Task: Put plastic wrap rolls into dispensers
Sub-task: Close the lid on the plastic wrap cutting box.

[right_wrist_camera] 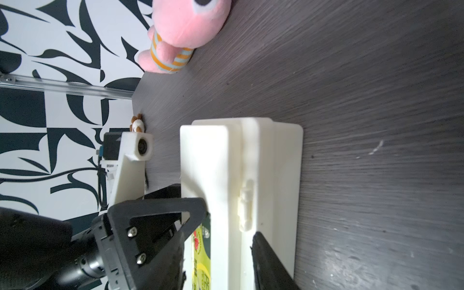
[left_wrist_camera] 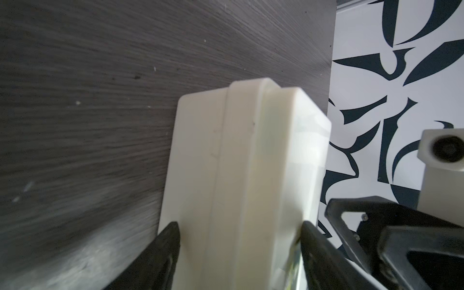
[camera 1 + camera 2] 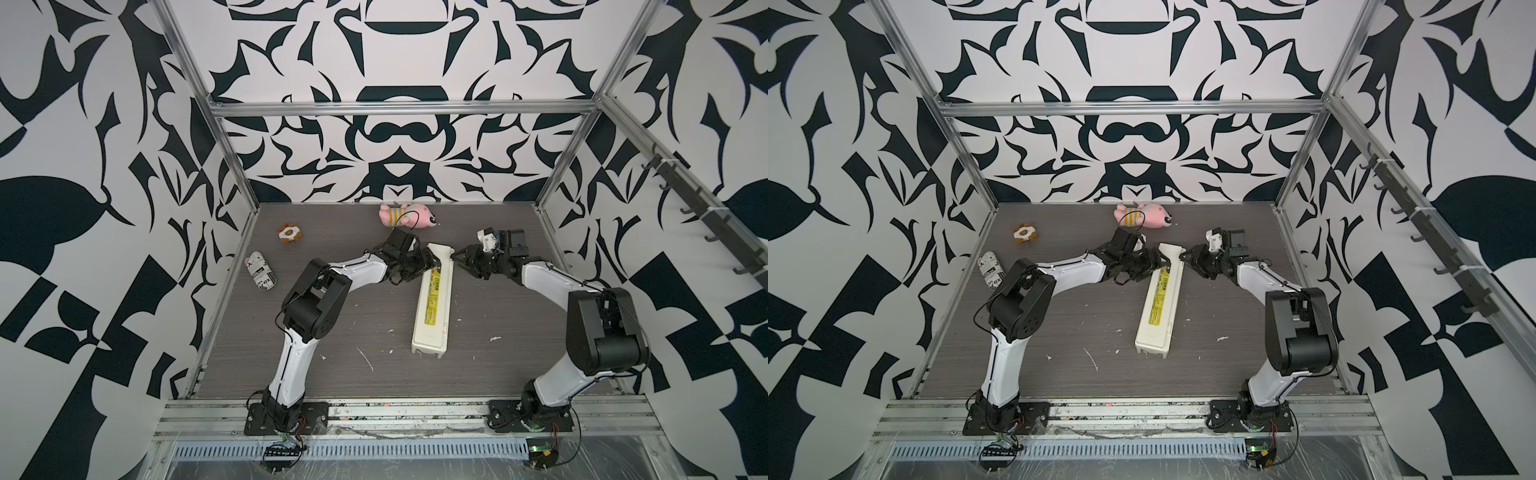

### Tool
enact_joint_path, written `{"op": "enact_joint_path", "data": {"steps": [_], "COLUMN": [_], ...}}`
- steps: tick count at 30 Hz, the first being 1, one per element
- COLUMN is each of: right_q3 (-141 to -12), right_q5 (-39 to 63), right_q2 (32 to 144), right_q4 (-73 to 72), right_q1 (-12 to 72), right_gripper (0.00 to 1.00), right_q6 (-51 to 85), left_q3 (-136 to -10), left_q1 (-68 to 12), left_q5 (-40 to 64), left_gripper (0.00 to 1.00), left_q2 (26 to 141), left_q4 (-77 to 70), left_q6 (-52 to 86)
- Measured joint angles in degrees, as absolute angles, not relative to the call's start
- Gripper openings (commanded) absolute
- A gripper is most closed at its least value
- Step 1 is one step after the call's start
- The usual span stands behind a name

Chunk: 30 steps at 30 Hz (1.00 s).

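Observation:
The dispenser (image 3: 432,307) (image 3: 1158,307) is a long cream-white box with a yellow label strip. It lies lid down on the dark table, running from near the middle toward the back. My left gripper (image 3: 434,262) (image 2: 239,226) reaches its far end from the left. Its fingertips press the label side and the base side of the dispenser (image 2: 238,163). My right gripper (image 3: 455,257) (image 1: 221,238) meets the same end from the right. Its fingers stand apart, one over the label and one at the hinge groove of the dispenser (image 1: 216,163). No plastic wrap roll is in view.
A pink plush toy (image 3: 409,215) lies at the back edge. A small brown toy (image 3: 289,234) and a newsprint-patterned cylinder (image 3: 260,272) lie at the left. Metal frame posts and patterned walls close in the table. Small white scraps dot its surface.

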<state>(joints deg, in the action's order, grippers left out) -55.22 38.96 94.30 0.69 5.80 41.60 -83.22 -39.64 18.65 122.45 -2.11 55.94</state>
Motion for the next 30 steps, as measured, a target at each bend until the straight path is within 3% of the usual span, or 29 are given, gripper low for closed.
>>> {"op": "enact_joint_path", "data": {"steps": [16, 26, 30], "right_q3": [-58.7, -65.6, -68.4], "right_q5": [30.5, 21.6, 17.8], "right_q2": [97.5, 99.4, 99.4], "right_q4": [3.4, 18.0, 23.4], "right_q1": [9.6, 13.5, 15.2], "right_gripper": [0.41, 0.60, 0.62], "right_q6": [36.1, 30.2, 28.8], "left_q3": [-70.8, -72.3, -72.2], "left_q1": [-36.6, -35.4, -35.2], "left_q5": [27.6, 31.9, 32.0], "left_gripper": [0.84, 0.67, 0.62], "left_q2": [117.7, 120.3, 120.6], "left_q4": [-12.3, -15.4, -17.2], "left_q6": [59.8, 59.8, 59.2]}}
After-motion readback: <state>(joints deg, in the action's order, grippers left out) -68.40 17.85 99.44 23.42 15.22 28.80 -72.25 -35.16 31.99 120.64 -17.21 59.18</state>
